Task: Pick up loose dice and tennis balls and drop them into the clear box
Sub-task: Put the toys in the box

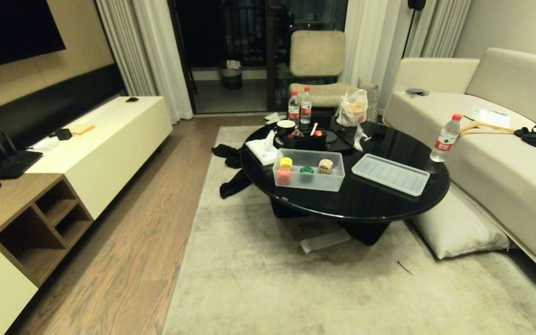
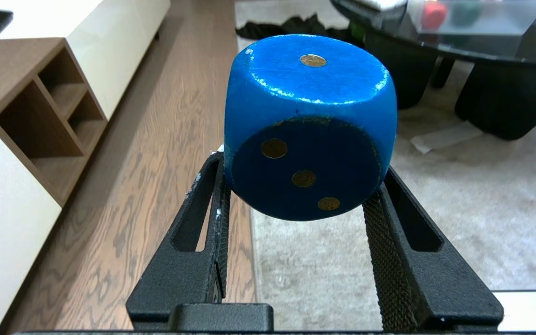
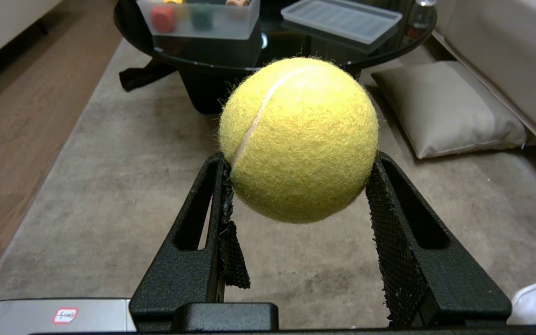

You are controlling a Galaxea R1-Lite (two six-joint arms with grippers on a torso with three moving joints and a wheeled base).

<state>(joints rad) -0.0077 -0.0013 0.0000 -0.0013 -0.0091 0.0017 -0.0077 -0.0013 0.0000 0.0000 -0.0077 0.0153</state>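
Observation:
My left gripper (image 2: 301, 163) is shut on a blue die (image 2: 310, 125) with gold pips, held above the rug's edge. A yellow-green tennis ball (image 3: 298, 138) sits clamped in my right gripper (image 3: 298, 165), over the rug. Neither arm shows in the head view. The clear box (image 1: 308, 170) stands on the round black table (image 1: 370, 200) some way ahead. Inside it lie a yellow die (image 1: 286, 163), a red-orange die (image 1: 284, 175), a green die (image 1: 306, 171) and a beige die (image 1: 325, 166). Its ribbed lid (image 1: 390, 174) lies flat to the right of it.
A black organiser tray (image 1: 305, 138), a mug, tissues, a bag and water bottles (image 1: 299, 107) crowd the table's far side; another bottle (image 1: 445, 138) stands at its right edge. A sofa (image 1: 496, 153) and floor cushion (image 1: 458, 226) lie right, a low cabinet (image 1: 105, 149) left, dark cloth (image 1: 233, 172) on the floor.

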